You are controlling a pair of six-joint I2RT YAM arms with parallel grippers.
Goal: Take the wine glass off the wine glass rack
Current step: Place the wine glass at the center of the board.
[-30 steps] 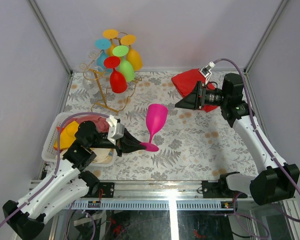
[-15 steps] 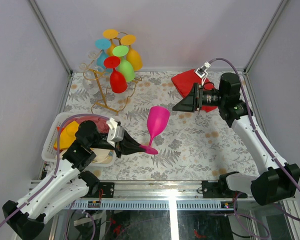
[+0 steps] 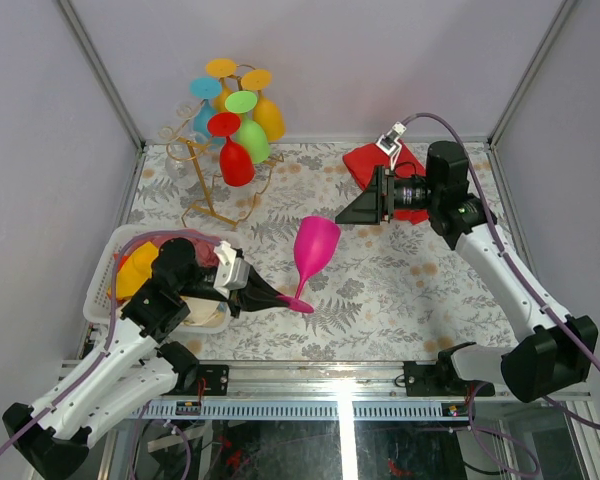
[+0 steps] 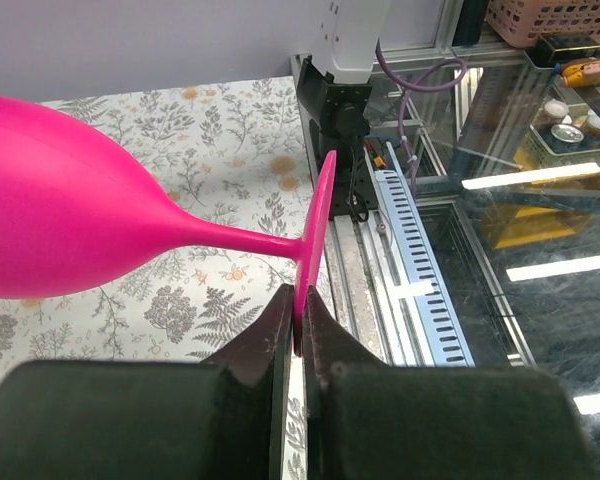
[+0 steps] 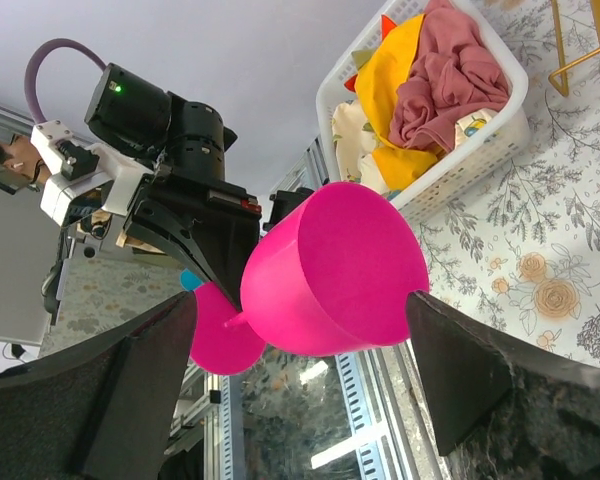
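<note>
Wine glass (image 3: 315, 243) foot between left jaws

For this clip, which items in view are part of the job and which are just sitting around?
Part of the job: pink wine glass, clamped by its foot in the left pincer; gold wine glass rack; right pincer, open, facing the bowl.
Just lying about: white basket of cloths; red cloth; other coloured glasses hanging on the rack.
</note>
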